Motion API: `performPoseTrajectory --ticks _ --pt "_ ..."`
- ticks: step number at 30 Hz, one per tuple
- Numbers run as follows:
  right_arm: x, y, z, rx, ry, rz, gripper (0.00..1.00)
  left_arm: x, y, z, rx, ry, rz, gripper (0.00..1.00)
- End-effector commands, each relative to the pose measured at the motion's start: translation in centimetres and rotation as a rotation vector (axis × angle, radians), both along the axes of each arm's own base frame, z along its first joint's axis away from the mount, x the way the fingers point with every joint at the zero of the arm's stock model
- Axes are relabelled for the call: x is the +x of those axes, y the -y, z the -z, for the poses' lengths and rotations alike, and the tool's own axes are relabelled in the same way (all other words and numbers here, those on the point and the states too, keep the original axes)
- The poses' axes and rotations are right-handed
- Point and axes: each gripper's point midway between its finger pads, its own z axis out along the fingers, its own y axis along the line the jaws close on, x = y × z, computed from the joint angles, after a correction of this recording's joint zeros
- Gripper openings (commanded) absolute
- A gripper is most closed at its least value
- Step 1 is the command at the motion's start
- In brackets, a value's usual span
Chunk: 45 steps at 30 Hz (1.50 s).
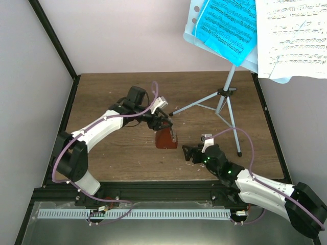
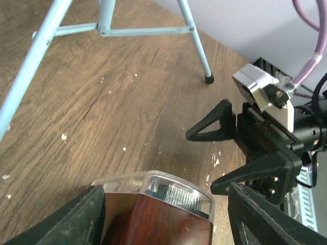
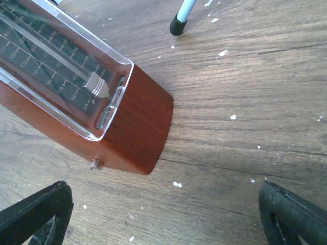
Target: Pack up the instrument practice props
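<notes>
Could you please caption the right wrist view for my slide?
Open right gripper facing the red-brown metronome on the wooden table.

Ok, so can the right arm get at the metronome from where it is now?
Probably yes. The right gripper is open and faces the metronome across bare table, with nothing between them. One catch: the left gripper straddles the metronome's top, so the two could crowd each other there.
</notes>
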Motion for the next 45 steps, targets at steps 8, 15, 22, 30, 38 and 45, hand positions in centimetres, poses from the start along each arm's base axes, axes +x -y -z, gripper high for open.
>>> performPoseTrajectory --ticks 8,15,22,30,38,45 --pt "-0.4 1.1 0.8 0.003 -0.015 0.035 1.0 -2.3 0.0 2.7 0.161 0.074 0.026 0.69" --pt "-0.4 1.0 0.7 0.006 -0.013 0.027 1.0 -2.2 0.2 2.8 0.152 0.055 0.018 0.55" --pt "-1.2 -1.6 -0.6 0.033 0.007 -0.124 1.0 -0.1 0.1 4.8 0.226 -0.022 -0.059 0.44" --pt "-1.4 -4.8 -0.1 0.019 -0.101 -0.238 1.0 1.9 -0.2 5.4 0.189 -0.178 -0.115 0.39" --pt "0.5 -6.8 0.7 -0.122 -0.125 -0.16 0.99 3.2 -1.0 6.3 0.241 -0.186 -0.19 0.38" --pt "1.8 -8.6 1.7 -0.212 -0.175 -0.06 0.92 3.8 -1.5 7.1 0.282 -0.193 -0.237 0.37"
